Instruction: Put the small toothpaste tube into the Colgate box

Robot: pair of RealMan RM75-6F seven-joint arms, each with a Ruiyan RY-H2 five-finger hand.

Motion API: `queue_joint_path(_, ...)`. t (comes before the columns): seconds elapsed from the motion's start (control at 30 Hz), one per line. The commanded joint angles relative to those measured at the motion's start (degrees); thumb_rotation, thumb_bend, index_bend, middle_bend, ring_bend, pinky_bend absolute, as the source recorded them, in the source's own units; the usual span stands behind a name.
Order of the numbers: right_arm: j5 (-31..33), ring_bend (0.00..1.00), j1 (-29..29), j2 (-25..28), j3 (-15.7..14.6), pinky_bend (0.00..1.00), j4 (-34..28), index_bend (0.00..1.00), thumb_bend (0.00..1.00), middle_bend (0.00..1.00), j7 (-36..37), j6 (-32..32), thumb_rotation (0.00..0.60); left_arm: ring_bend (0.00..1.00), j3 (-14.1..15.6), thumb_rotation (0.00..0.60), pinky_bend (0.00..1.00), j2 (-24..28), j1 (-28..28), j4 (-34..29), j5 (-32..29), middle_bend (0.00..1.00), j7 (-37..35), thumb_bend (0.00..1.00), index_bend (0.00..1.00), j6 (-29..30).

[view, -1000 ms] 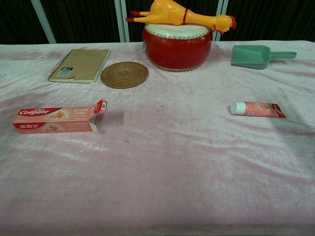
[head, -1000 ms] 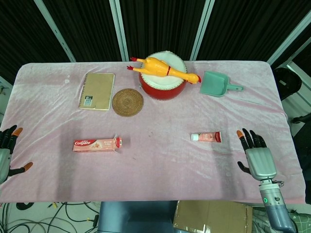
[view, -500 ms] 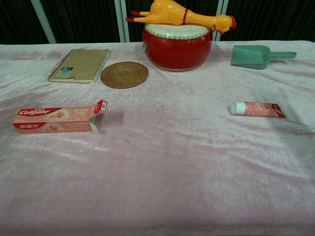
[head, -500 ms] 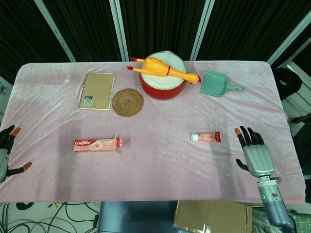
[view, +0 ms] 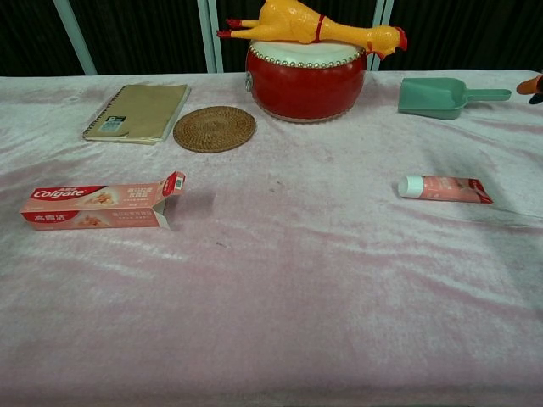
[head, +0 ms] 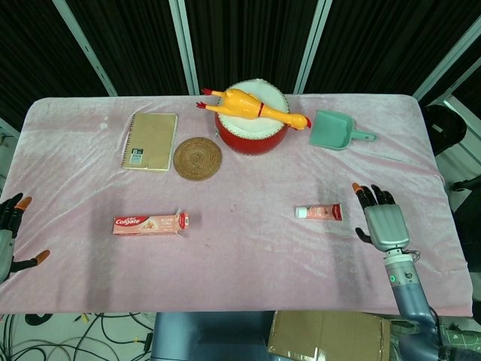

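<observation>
My right hand (head: 383, 223) has drifted forward and inward since a second ago, now just right of the small pink toothpaste tube (head: 319, 213), not touching it. Fingers spread, palm empty. One orange fingertip shows at the right edge of the chest view. My left hand (head: 10, 237) sits at the worktop's left edge, fingers apart, holding nothing, barely shifted.

The tube lies flat on the pink velvet-covered worktop (head: 248, 248), white cap pointing left. The pink and red Colgate carton (head: 149, 223) lies flat well apart to the left, its right end flap open toward the tube.

Along the far side: tan spiral notebook (head: 149, 141), round woven rattan coaster (head: 198, 158) beside it, red drum with white top (head: 252, 126), yellow rubber chicken (head: 252, 106) lying across it, green plastic dustpan (head: 337, 131) to the right.
</observation>
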Motion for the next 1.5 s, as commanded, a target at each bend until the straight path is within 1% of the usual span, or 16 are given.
queue_joint_path(0.03, 1.9, 0.13, 2.0, -1.5, 0.6, 0.19, 2.6, 0.14, 0.20, 0.17, -0.7, -2.6, 0.600, 0.00, -0.3, 0.600, 0.00, -0.3, -0.4, -0.2, 0.2, 0.00, 0.9, 0.00, 0.00, 0.1)
queue_joint_path(0.17, 3.1, 0.16, 3.8, -3.3, 0.5, 0.21, 6.0, 0.17, 0.20, 0.20, -1.1, -5.2, 0.600, 0.00, -0.5, 0.600, 0.00, -0.4, -0.3, 0.0, -0.5, 0.00, 0.4, 0.00, 0.00, 0.1)
queue_joint_path(0.3, 4.6, 0.16, 5.3, -6.1, 0.5, 0.21, 9.7, 0.19, 0.20, 0.20, -0.3, -7.2, 0.600, 0.00, -0.4, 0.600, 0.00, -0.9, -0.3, 0.8, 0.1, 0.00, -0.2, 0.00, 0.00, 0.2)
queue_joint_path(0.33, 4.9, 0.16, 6.1, -7.4, 0.3, 0.21, 11.7, 0.20, 0.21, 0.20, -0.2, -8.3, 0.600, 0.00, -0.7, 0.600, 0.00, -0.9, -0.2, 1.4, -0.1, 0.00, -1.0, 0.00, 0.00, 0.5)
queue_joint_path(0.53, 5.2, 0.18, 7.2, -10.5, -0.1, 0.21, 16.1, 0.23, 0.22, 0.20, 1.8, -9.3, 0.600, 0.00, -0.8, 0.600, 0.00, -1.5, -0.7, 0.8, 0.3, 0.00, 0.9, 0.00, 0.00, 0.4)
queue_joint_path(0.7, 5.1, 0.21, 8.2, -12.6, -0.5, 0.21, 19.2, 0.27, 0.23, 0.23, 2.4, -10.0, 0.600, 0.00, -0.9, 0.600, 0.00, -1.3, -0.5, 1.9, 0.1, 0.00, -0.9, 0.00, 0.00, 0.6)
queue_joint_path(0.8, 5.0, 0.24, 8.6, -13.3, -0.6, 0.24, 20.2, 0.30, 0.23, 0.26, 2.8, -10.1, 0.600, 0.00, -0.9, 0.600, 0.00, -1.5, -0.7, 1.7, 0.2, 0.00, -0.4, 0.00, 0.00, 0.5)
queue_joint_path(0.9, 5.0, 0.24, 8.9, -14.0, -0.5, 0.25, 20.9, 0.31, 0.23, 0.28, 3.3, -10.1, 0.600, 0.00, -0.9, 0.600, 0.00, -1.7, -0.8, 2.2, 0.2, 0.00, -0.1, 0.00, 0.00, 0.4)
queue_joint_path(1.17, 5.5, 0.25, 9.3, -14.6, -0.8, 0.25, 21.3, 0.31, 0.23, 0.28, 3.4, -10.5, 0.600, 0.00, -0.9, 0.600, 0.00, -1.7, -1.2, 1.4, 0.2, 0.00, 1.1, 0.00, 0.00, -0.1)
queue_joint_path(1.5, 8.0, 0.26, 9.8, -15.3, -0.2, 0.25, 20.9, 0.31, 0.23, 0.29, 3.4, -11.5, 0.600, 0.00, -0.8, 0.600, 0.00, -1.5, -1.1, 3.2, 0.6, 0.00, -0.8, 0.00, 0.00, 0.0)
